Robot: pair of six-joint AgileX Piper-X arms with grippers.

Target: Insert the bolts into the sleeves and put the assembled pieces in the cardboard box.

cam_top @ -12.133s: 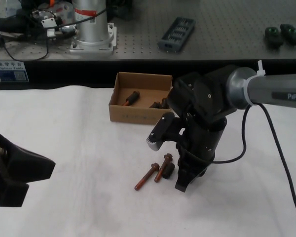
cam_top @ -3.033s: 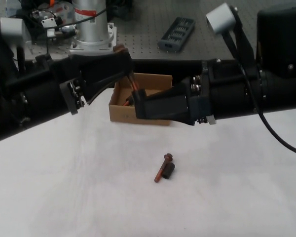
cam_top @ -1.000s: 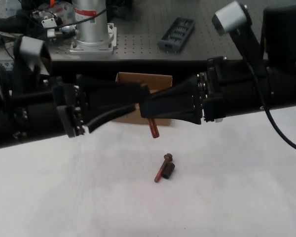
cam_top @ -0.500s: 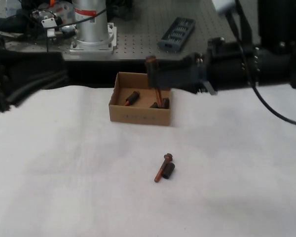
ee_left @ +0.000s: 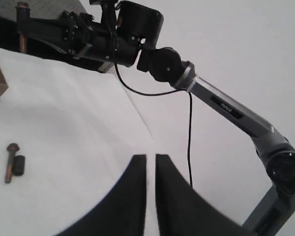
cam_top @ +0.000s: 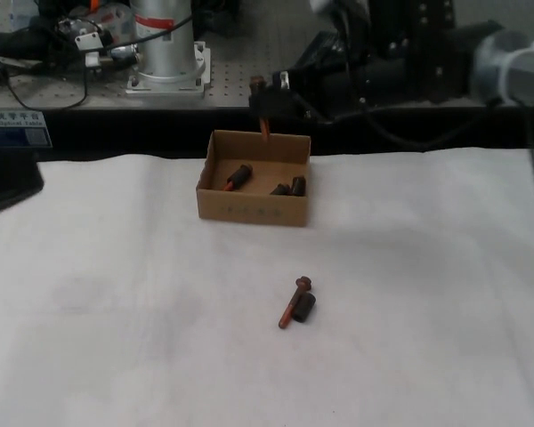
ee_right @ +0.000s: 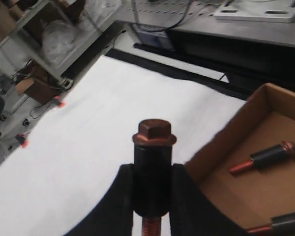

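My right gripper (ee_right: pixel 152 171) is shut on a black sleeve (ee_right: pixel 152 189) with a copper bolt (ee_right: pixel 154 132) through it. In the high view the right gripper (cam_top: pixel 267 96) holds this piece above the back edge of the cardboard box (cam_top: pixel 215 178). The box (ee_right: pixel 221 147) holds assembled pieces (ee_right: pixel 265 157), and black sleeves (cam_top: pixel 289 188) lie in it. A loose bolt (cam_top: pixel 294 302) and a loose sleeve (cam_top: pixel 305 308) lie side by side on the white cloth in front of the box. My left gripper (ee_left: pixel 151 164) is shut on nothing, off to the left above the cloth.
A white cloth (cam_top: pixel 116 338) covers the bench. Behind it runs a perforated metal table (cam_top: pixel 249 62) with a silver cylinder base (cam_top: pixel 165 44), a dark ribbed block (cam_top: pixel 319 59) and cables. The left arm's dark body (cam_top: pixel 4 182) shows at the left edge.
The right gripper has carried the bolt and sleeve up and back, to above the box's rear edge. The left arm has pulled away to the left.
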